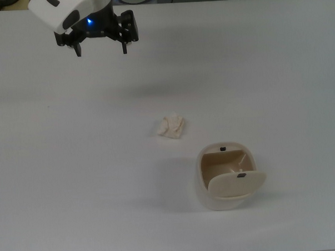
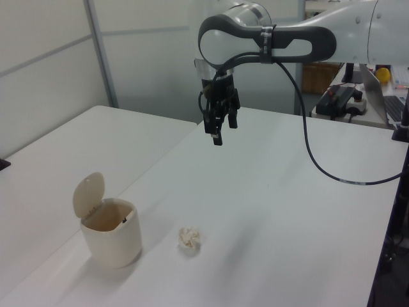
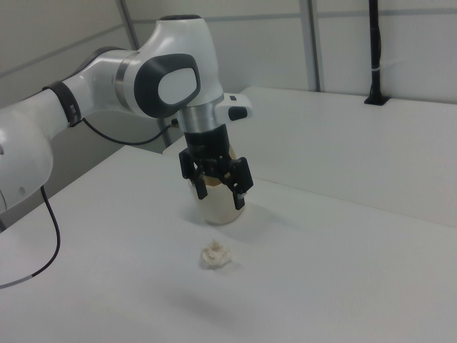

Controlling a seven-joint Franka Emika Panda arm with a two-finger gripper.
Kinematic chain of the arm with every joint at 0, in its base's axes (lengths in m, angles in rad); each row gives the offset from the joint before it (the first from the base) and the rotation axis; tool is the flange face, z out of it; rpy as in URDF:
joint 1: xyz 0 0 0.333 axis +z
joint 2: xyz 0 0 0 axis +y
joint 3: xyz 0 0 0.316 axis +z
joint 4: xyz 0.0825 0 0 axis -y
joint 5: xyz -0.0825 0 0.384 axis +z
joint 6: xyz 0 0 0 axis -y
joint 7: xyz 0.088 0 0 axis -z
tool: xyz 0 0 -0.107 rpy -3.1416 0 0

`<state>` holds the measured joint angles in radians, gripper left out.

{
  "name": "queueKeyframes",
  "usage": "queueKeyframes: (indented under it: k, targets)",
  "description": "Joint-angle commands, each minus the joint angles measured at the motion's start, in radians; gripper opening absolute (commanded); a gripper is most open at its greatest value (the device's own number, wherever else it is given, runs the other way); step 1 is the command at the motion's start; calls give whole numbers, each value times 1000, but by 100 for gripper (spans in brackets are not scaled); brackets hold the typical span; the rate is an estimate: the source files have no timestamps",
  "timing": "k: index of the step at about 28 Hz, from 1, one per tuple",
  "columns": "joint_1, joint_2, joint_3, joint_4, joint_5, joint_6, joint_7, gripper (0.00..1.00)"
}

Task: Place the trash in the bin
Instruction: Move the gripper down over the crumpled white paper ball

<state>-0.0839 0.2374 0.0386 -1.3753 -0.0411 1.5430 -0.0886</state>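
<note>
The hand hangs in the air above the white table, its two dark fingers pointing down and spread apart with nothing between them. In the top view it sits near the upper left corner, well apart from the trash and the bin.

The trash, a small crumpled cream-white wad, lies on the table by itself, touching nothing. In the top view it is up and to the left of the bin, near it but apart. In the left view the trash lies to the right of the bin; in the right view the trash lies in front of the bin, which is partly hidden behind the hand.

The bin stands upright on the table with its flap lid swung up, so the inside shows. A small dark mark sits on the lid
</note>
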Motion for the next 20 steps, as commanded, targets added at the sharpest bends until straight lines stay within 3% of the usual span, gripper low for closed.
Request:
queueKeyframes:
  k: [1,9,20]
  targets:
    - [6,-32,-5,-28,12,9,9,100]
    - [78,-26,4,-113,3,74,30,100]
    - [181,14,4,-254,-33,299,294,100]
